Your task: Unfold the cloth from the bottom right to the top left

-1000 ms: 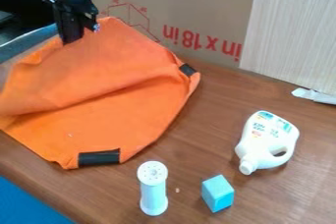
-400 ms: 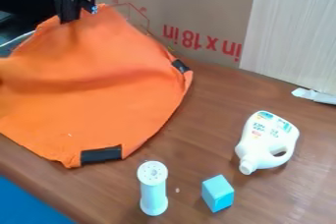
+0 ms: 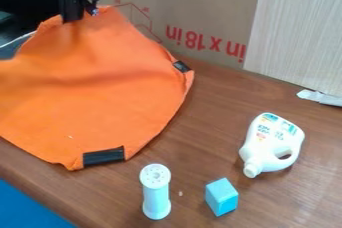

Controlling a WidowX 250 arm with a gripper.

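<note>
Orange cloth (image 3: 110, 92), a single broad sheet with a black strip at its lower corner and a smaller black patch at its right edge, shown largely opened out on the left part of the wooden tabletop (image 3: 220, 107). The lower portion lies nearly flat, with shallow creases across the middle; the far portion rises to a raised, gathered peak at the upper left.

white jug (image 3: 272, 144) on its side | shaker (image 3: 155, 192) upright | blue block (image 3: 221, 196) beside shaker
</note>
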